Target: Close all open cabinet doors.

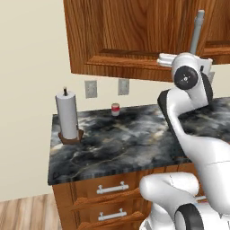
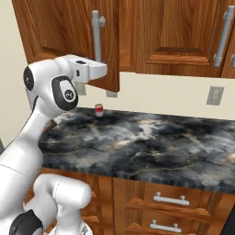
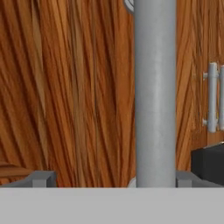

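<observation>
Right base view: open cabinet door (image 2: 69, 32) swung out over the counter (image 2: 151, 142), its bar handle (image 2: 96, 36) just above the gripper (image 2: 102, 69). Gripper sits at the door's lower edge; can't tell if fingers are wide or narrow. Hand view: handle (image 3: 155, 92) right of centre, very close, wood behind; more handles (image 3: 213, 97) at right on closed doors. Left base view: paper towel roll (image 1: 67, 116) on holder at counter's left end, small red-capped jar (image 1: 115, 109) by the wall, two outlets (image 1: 90, 88) above it, drawers (image 1: 110, 188) below. No readable text.
</observation>
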